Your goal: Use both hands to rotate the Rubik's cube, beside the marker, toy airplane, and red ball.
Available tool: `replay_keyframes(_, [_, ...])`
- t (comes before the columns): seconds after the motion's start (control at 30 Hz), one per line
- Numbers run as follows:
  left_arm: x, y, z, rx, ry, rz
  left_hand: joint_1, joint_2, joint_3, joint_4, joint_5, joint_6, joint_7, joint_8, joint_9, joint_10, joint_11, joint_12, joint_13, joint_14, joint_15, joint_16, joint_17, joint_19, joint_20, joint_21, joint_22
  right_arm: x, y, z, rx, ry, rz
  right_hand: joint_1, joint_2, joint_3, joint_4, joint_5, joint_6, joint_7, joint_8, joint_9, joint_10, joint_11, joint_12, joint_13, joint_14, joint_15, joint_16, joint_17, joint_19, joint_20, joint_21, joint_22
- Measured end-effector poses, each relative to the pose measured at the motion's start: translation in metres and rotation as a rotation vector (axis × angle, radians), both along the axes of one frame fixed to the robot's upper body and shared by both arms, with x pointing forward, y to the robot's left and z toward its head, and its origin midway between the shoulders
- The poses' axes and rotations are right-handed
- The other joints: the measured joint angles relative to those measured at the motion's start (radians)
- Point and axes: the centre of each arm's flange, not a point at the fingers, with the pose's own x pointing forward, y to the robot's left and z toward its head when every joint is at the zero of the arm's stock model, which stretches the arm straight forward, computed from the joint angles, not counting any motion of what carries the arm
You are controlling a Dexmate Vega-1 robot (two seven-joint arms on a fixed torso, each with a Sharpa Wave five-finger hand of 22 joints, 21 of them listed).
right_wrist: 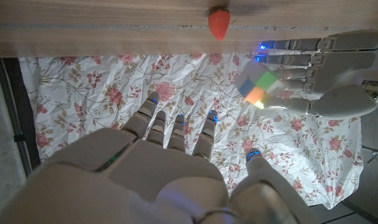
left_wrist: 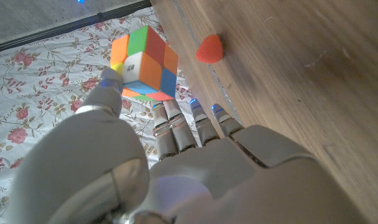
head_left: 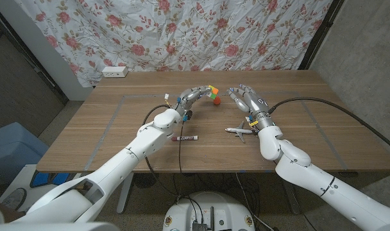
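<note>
We hold the cube (head_left: 211, 92) in our left hand (head_left: 194, 97), lifted above the far middle of the desk (head_left: 105, 128); the left wrist view shows it pinched between the thumb and the other fingers (left_wrist: 176, 127), so the grip is only on a small part of it. Our right hand (head_left: 246, 99) is near the cube but apart from it, with its fingers spread and nothing in them. The toy strawberry (head_left: 217, 101) lies on the desk just under the cube; the toy airplane (head_left: 237, 131) and the marker (head_left: 186, 137) lie nearer to us.

The danger, we think, is the light pinch; if the right hand pushes a layer before it has a firm hold, the cube can turn in the left fingers or slip out; it then falls on the strawberry, which can roll away across the desk.
</note>
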Motion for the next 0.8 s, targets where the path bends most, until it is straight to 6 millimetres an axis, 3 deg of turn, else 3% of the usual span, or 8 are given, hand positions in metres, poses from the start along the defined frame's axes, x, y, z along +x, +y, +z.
replay_keyframes(0.07, [-0.001, 0.003, 0.001, 0.009, -0.006, 0.003, 0.0, 0.0, 0.0, 0.0, 0.0, 0.0, 0.0, 0.0, 0.0, 0.0, 0.0, 0.0, 0.0, -0.005, 0.005, 0.0, 0.0, -0.005, -0.005, 0.0, 0.0, 0.0, 0.002, 0.0, 0.012, 0.006, 0.02, 0.0, 0.0, 0.0, 0.0, 0.0, -0.009, -0.002, 0.0, 0.0, 0.0, 0.0, 0.0, 0.0, 0.003, -0.003, 0.0, 0.0, 0.0, 0.0, 0.0, 0.0])
replay_keyframes(0.1, [-0.001, 0.004, 0.001, 0.04, -0.016, 0.017, 0.0, 0.0, 0.0, 0.0, 0.0, 0.0, 0.0, 0.0, 0.0, 0.0, 0.0, 0.0, 0.0, -0.005, 0.005, 0.0, 0.0, -0.005, -0.005, 0.0, 0.0, 0.003, -0.009, 0.002, 0.023, 0.004, 0.006, 0.0, 0.0, 0.0, 0.0, 0.0, -0.01, -0.001, 0.0, 0.0, 0.0, 0.0, 0.0, 0.0, 0.005, -0.005, 0.0, 0.0, 0.003, -0.003, 0.0, 0.0])
replay_keyframes(0.3, [-0.004, 0.013, 0.003, 0.095, -0.038, 0.037, 0.001, -0.001, 0.003, 0.003, -0.001, 0.0, 0.0, 0.0, 0.0, 0.0, 0.0, -0.001, 0.0, -0.022, 0.003, 0.0, 0.0, -0.009, -0.001, 0.0, 0.0, 0.008, -0.019, 0.004, 0.075, 0.013, 0.035, 0.0, 0.0, 0.0, 0.0, 0.0, -0.038, -0.002, -0.008, 0.0, 0.0, 0.0, 0.0, 0.0, 0.009, -0.009, 0.0, 0.0, 0.011, -0.011, 0.0, 0.0])
replay_keyframes(0.8, [-0.01, 0.034, 0.014, 0.269, -0.096, 0.107, 0.002, -0.002, 0.003, 0.003, -0.001, 0.0, 0.0, -0.004, 0.0, 0.0, 0.0, -0.006, 0.0, -0.034, 0.002, -0.005, 0.0, -0.014, -0.007, 0.0, 0.0, 0.018, -0.031, 0.008, 0.205, 0.056, 0.125, 0.016, -0.016, 0.0, 0.0, 0.0, -0.093, 0.011, -0.008, -0.002, 0.022, 0.0, 0.0, 0.0, 0.04, -0.03, 0.007, -0.005, 0.018, -0.03, 0.0, 0.0])
